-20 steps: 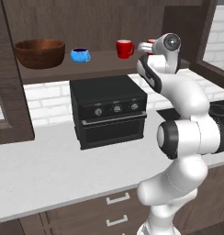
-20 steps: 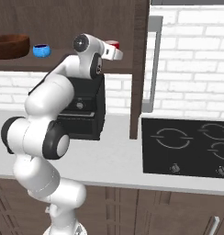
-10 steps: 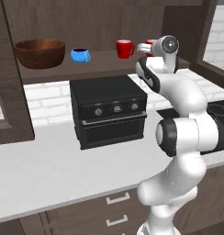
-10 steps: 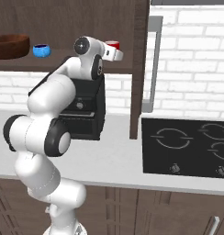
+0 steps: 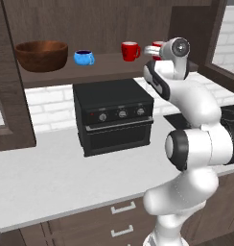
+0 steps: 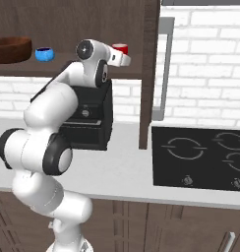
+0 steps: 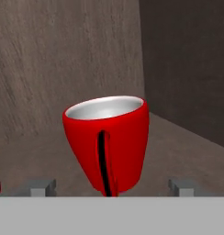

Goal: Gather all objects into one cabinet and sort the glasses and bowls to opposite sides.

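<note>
The gripper [image 7: 109, 187] reaches into the cabinet [image 5: 99, 14], fingers [image 7: 40, 188] spread either side of a red mug [image 7: 109, 142] standing upright on the shelf [image 5: 109, 65], likely just released at the cup end. The other red mug [image 5: 130, 51] and blue cup [image 5: 84, 57] sit between it and the wooden bowl [image 5: 41, 55] at far left. Below, a black oven [image 5: 114, 115] rests on the pale desk [image 5: 47, 182] against white brick
</note>
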